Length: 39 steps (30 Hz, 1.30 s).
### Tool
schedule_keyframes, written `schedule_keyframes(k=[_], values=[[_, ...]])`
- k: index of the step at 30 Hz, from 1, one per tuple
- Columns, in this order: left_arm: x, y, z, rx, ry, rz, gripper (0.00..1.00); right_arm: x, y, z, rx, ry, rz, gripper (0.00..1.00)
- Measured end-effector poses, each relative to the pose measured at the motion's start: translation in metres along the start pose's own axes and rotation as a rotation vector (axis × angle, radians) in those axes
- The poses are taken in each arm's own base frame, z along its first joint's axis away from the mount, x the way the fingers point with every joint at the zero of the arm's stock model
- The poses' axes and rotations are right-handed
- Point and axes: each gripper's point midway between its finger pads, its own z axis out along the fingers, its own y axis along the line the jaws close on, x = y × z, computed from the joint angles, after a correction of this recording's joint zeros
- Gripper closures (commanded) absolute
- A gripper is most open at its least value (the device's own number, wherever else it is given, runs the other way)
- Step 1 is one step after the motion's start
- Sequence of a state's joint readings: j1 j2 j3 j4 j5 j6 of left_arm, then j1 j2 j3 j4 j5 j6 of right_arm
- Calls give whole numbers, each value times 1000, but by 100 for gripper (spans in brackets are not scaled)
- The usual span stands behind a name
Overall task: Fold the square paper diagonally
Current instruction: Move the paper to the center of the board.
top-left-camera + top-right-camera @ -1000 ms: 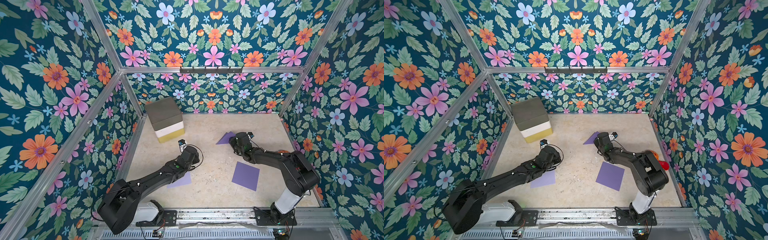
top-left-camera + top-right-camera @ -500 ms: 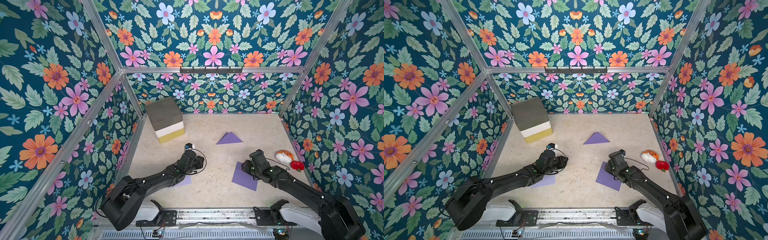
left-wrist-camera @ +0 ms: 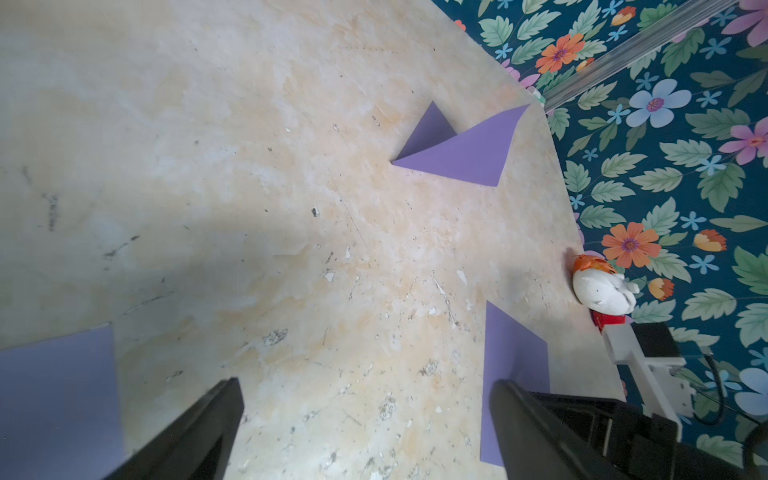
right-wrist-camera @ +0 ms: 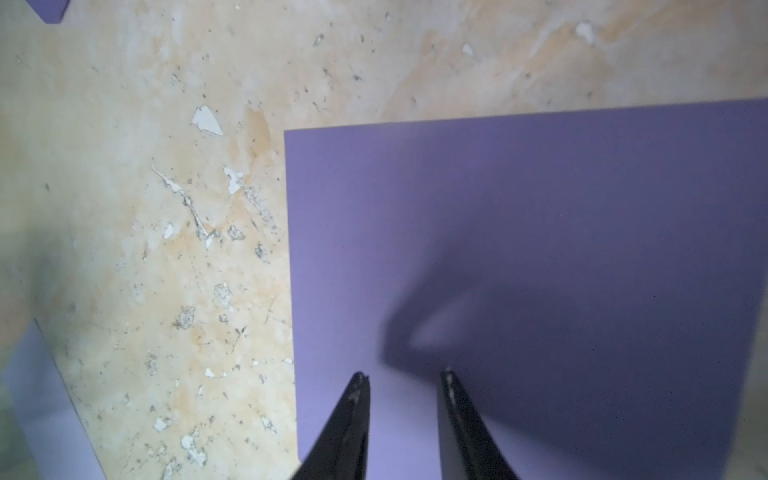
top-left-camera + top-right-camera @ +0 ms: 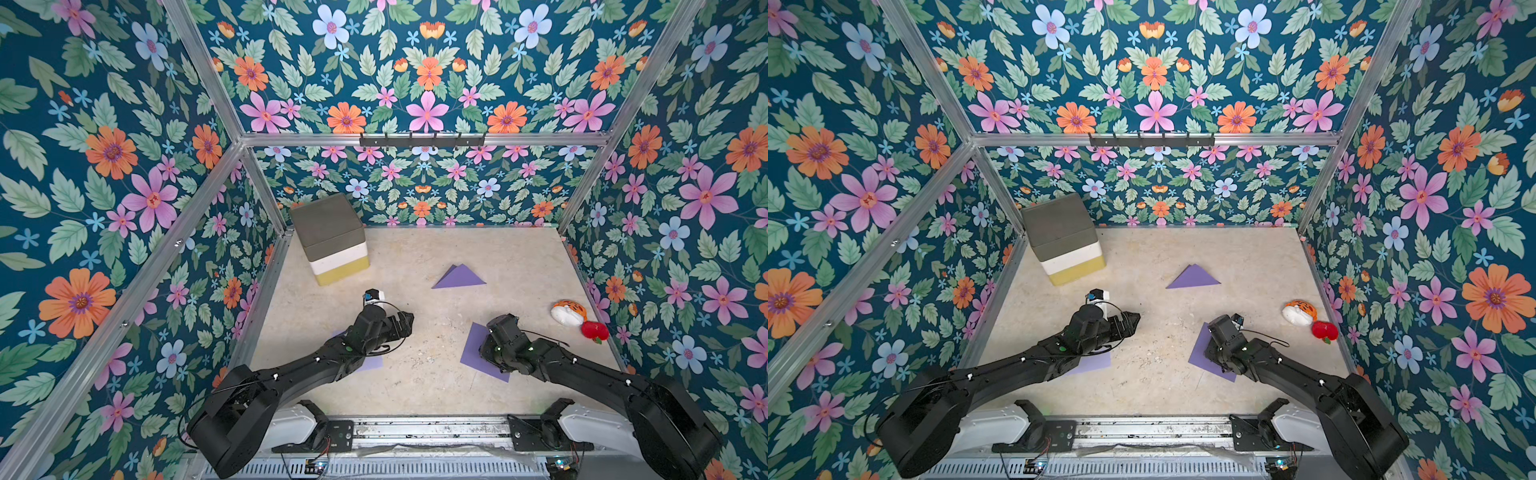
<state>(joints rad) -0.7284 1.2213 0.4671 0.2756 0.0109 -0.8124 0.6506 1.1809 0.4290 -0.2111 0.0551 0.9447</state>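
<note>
Square paper (image 5: 473,351), purple, is lying flat on bench (image 5: 428,374) on my R side, toward front rail (image 5: 415,424); R arm (image 5: 582,370) is covering part of it in both top views. R hand (image 4: 405,376) is hanging right over it, tips pointing down at the sheet, jaws narrow w/ a small gap & nothing between. Its shadow is falling on the paper apart from the tips, so I'm judging the hand is just above, not pressing; can't confirm contact.

Key relation: tips are sitting inside the sheet, close beside one straight edge, w/ a corner lying ahead of them along that edge. In both top views the sheet is sitting skewed to the rail, no edge running square to it. For a diagonal fold I'm needing a corner, not mid-edge, so the hand is probably having to shift out to the nearest corner before pinching.

L hand (image 3: 365,382) is standing wide open, empty, over bare bench, well apart from the task paper; R arm is clearly nearer. A 2nd sheet (image 5: 372,365) is lying mostly under L arm (image 5: 311,370). An already folded triangle (image 5: 459,279) is resting farther back, mid-bench. Plush toy (image 5: 568,312) & foam block (image 5: 332,237) are sitting out of the way.
</note>
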Motion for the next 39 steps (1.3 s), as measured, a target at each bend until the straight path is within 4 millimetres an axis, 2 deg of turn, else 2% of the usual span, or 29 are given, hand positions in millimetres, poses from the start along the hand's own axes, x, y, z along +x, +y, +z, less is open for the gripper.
schedule_keyframes(k=[3,6,8,12,15,17,18,20,23,25,28,30,34,36,39], values=[[-6,6,-7,-27,-38,-2,17,2,8,3,-16,-18,44,68],[-8,13,-13,-61,-55,-20,23,8,25,6,-50,-23,80,71],[-7,17,-14,-77,-58,-23,26,12,47,6,-97,-31,104,71],[1,22,-14,-79,-37,-52,35,19,103,-4,-230,-39,132,67],[8,14,-10,-32,-1,-76,40,11,143,-23,-321,-67,121,62],[12,5,-6,4,29,-76,43,4,153,-33,-336,-94,97,61],[15,-1,-3,24,43,-74,45,0,151,-37,-324,-112,76,61],[23,-15,3,68,77,-75,47,-4,135,-41,-267,-139,45,60],[44,-44,14,136,144,-43,57,-14,92,-46,-160,-185,24,59],[61,-67,25,187,194,-34,68,-23,55,-48,-106,-216,44,57],[85,-91,42,231,258,-12,70,-33,7,-50,-66,-250,99,53],[98,-104,52,238,290,-2,71,-38,-14,-50,-58,-260,128,53],[119,-124,69,260,339,24,76,-49,-39,-45,-34,-270,170,56],[128,-121,75,248,363,29,76,-48,-43,-40,-22,-247,163,56],[138,-111,86,204,387,33,79,-43,-38,-33,-33,-194,137,56]])
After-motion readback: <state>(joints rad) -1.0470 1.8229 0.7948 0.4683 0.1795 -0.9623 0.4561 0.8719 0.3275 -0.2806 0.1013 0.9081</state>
